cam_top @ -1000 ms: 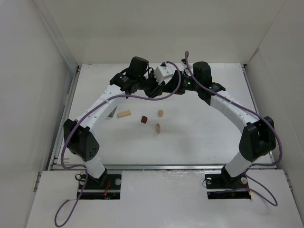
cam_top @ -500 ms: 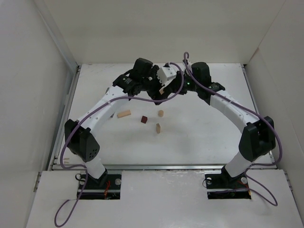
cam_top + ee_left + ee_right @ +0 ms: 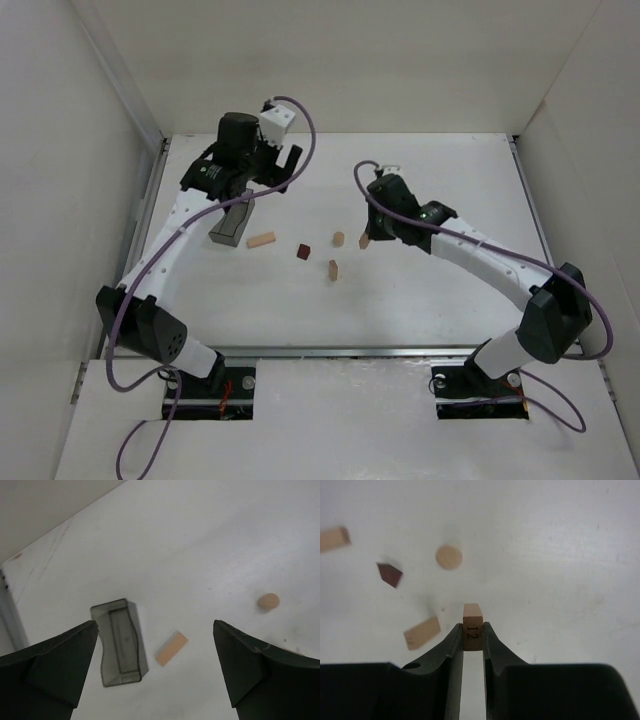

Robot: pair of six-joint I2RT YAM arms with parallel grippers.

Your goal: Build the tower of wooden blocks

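Observation:
My right gripper (image 3: 366,236) is shut on a short pale wood block (image 3: 472,625) marked "12", held well above the table. Close to its left lie a pale round peg (image 3: 339,239), another short pale block (image 3: 333,269) and a dark red-brown cube (image 3: 303,251). A pale flat plank (image 3: 261,239) lies further left. In the right wrist view the peg (image 3: 449,557), cube (image 3: 389,574) and loose block (image 3: 422,633) sit ahead of the fingers. My left gripper (image 3: 262,178) hangs open and empty at the back left, above the plank (image 3: 171,648). No blocks are stacked.
A grey rectangular tray (image 3: 230,222) lies just left of the plank, under my left gripper, and shows in the left wrist view as the tray (image 3: 119,642). White walls close in the table on the left, back and right.
The grippers met at the back centre, where the pale block passed from left to right. The left jaws opened and swung back left. The right arm came forward and down with the block.

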